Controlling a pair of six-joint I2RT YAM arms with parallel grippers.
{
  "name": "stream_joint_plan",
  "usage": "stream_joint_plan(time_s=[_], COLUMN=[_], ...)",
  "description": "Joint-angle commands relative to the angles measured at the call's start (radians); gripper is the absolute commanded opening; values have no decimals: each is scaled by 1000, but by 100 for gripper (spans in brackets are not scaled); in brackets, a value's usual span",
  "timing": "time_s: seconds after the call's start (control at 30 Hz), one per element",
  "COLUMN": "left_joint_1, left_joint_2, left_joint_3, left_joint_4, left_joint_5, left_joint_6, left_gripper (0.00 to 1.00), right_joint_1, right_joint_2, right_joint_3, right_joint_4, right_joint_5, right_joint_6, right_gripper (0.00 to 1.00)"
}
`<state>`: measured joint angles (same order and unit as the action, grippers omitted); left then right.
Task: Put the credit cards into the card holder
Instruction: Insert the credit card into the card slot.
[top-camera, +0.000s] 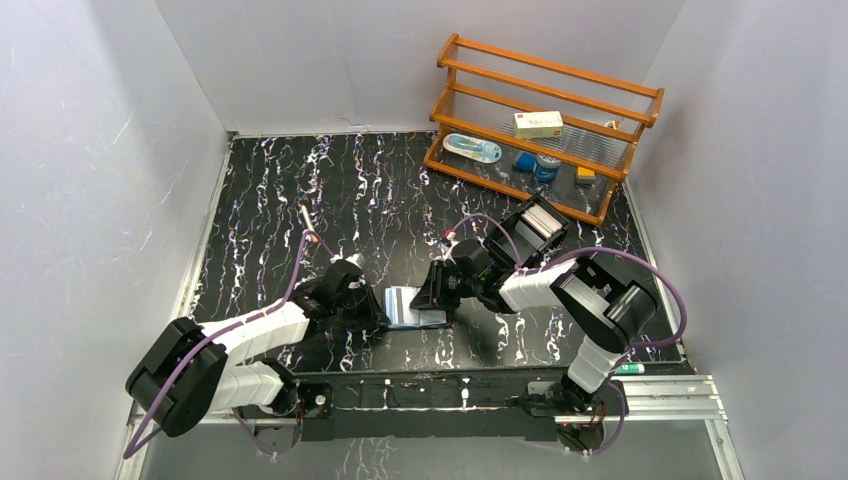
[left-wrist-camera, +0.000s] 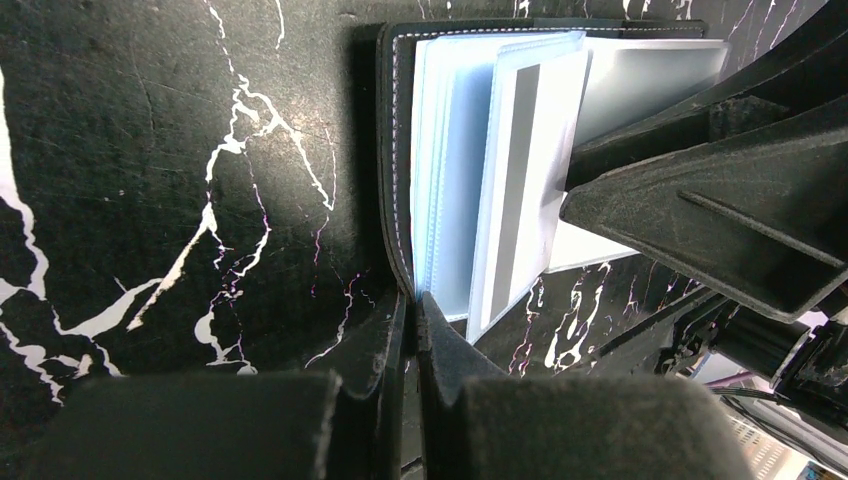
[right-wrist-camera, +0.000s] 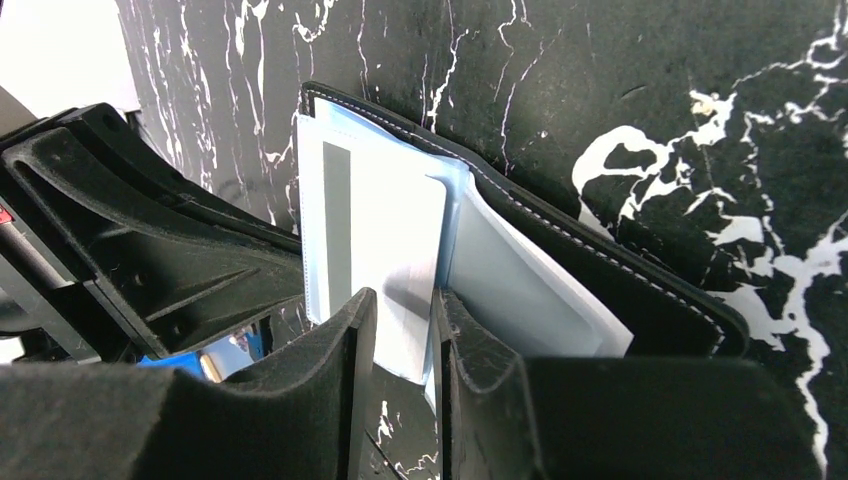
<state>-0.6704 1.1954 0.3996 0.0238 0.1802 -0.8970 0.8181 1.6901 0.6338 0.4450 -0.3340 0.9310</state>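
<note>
Left gripper (left-wrist-camera: 412, 310) tight on card holder (left-wrist-camera: 386, 150); white card (right-wrist-camera: 380, 220), part-hidden, by part-open right gripper (right-wrist-camera: 405, 305).

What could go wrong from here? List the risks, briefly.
1. The credit card, by the part-open right gripper, sits only partly among the clear sleeves and askew; it may snag a sleeve edge or slip between pockets.
2. The left gripper pins the card holder only at one edge; a push could pivot or drag it.
3. The two grippers work close and might collide.
</note>
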Motion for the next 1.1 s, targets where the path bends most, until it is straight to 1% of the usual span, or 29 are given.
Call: stream_joint_plan(time_s=[0.0,0.03,0.07,0.13,0.2,0.23,0.27,0.3,0.4,0.47,0.5,0.63,0.7,0.73,0.8,0.83,0.9,0.97,1.07], left_joint_1=[-4,-4,-4,-5,-5,-5,-5,-5,-5,-5,-5,-4,-5,-5,-5,-5,-5,-5,-5], left_joint_2=[-24,-25,-27,-32,-35,-36,-35,-33,-25,-24,-25,-30,-33,-36,-45,-51,-65,-83,-109], left_joint_3=[37,39,44,50,55,58,59,60,58,56,55,51,54,58,62,69,86,109,149], left_joint_4=[19,17,16,15,15,13,13,13,11,9,8,10,11,12,7,-3,-36,-87,-136], left_joint_5=[48,49,51,56,58,56,55,55,52,49,46,36,35,36,35,32,20,7,3], left_joint_6=[1,1,1,-1,-3,-3,-3,-2,-1,0,0,-2,-2,-1,7,12,25,40,63], left_gripper=[0,0,0,0,0,0,0,0,1,5,7,12,12,10,0,0,0,0,0], right_joint_1=[16,16,16,16,15,16,16,16,16,16,16,16,15,16,16,16,16,16,16], right_joint_2=[22,23,24,30,42,44,45,45,83,87,87,86,85,85,73,60,10,-42,-99], right_joint_3=[35,34,32,35,32,29,27,25,13,7,5,6,6,6,17,31,77,127,156], right_joint_4=[64,62,62,64,100,115,128,140,169,182,184,151,143,139,101,59,-109,-235,-341], right_joint_5=[-63,-61,-62,-72,-96,-106,-111,-115,-126,-126,-125,-111,-109,-108,-99,-86,-39,10,65], right_joint_6=[-196,44,74,80,93,102,115,126,157,168,169,160,158,155,133,109,45,-21,-62], right_gripper=[35,35,35,35,35,67,27,21,17,14,13,12,13,13,16,18,23,29,38])
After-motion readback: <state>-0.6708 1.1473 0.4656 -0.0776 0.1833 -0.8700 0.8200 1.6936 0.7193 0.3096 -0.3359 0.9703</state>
